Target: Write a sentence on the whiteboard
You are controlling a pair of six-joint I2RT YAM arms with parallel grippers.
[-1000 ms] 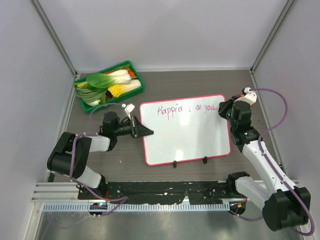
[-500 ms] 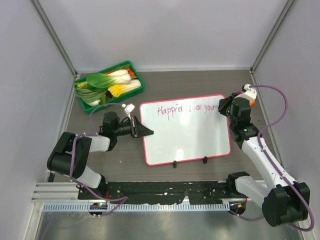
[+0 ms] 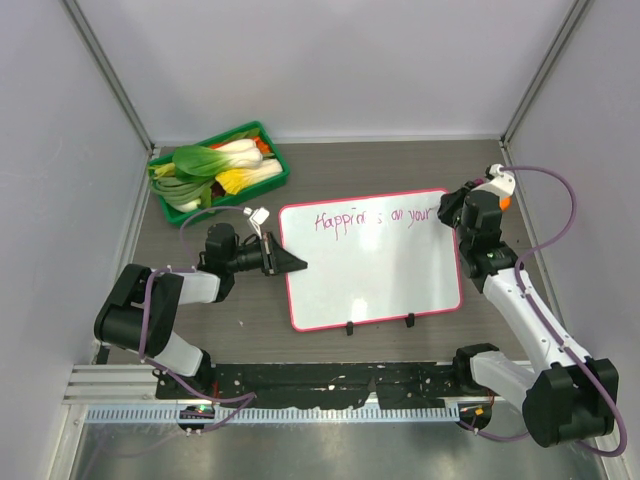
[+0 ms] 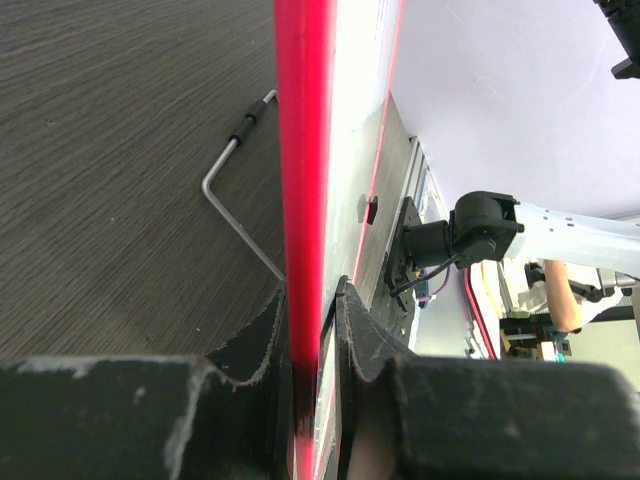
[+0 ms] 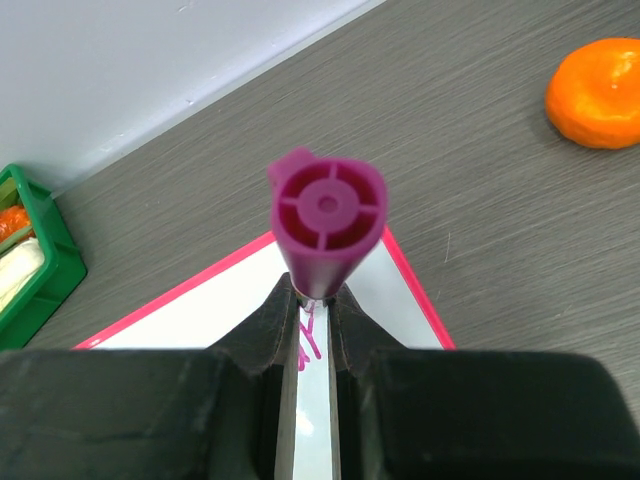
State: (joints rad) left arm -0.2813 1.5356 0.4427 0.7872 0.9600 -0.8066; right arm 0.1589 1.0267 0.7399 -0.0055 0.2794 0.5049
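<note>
Two grippers have hold of something: the left gripper (image 3: 293,263) is nearly closed, pinching the left frame edge of the whiteboard (image 3: 375,275), which sits in the middle of the table (image 3: 400,165). The right gripper (image 5: 313,300) is clamped tight on a purple marker (image 5: 328,212) at the whiteboard's far right corner, where the sentence (image 3: 370,217) ends.

You're in a robot lab cell — white panel walls (image 3: 330,60), metal corner posts (image 3: 110,70), aluminium rail (image 3: 110,385) edging the table (image 3: 400,165).

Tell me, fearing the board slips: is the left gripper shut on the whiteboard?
Shut on it: the left gripper pinches the whiteboard by its red frame, a finger each side, in the wrist view.
</note>
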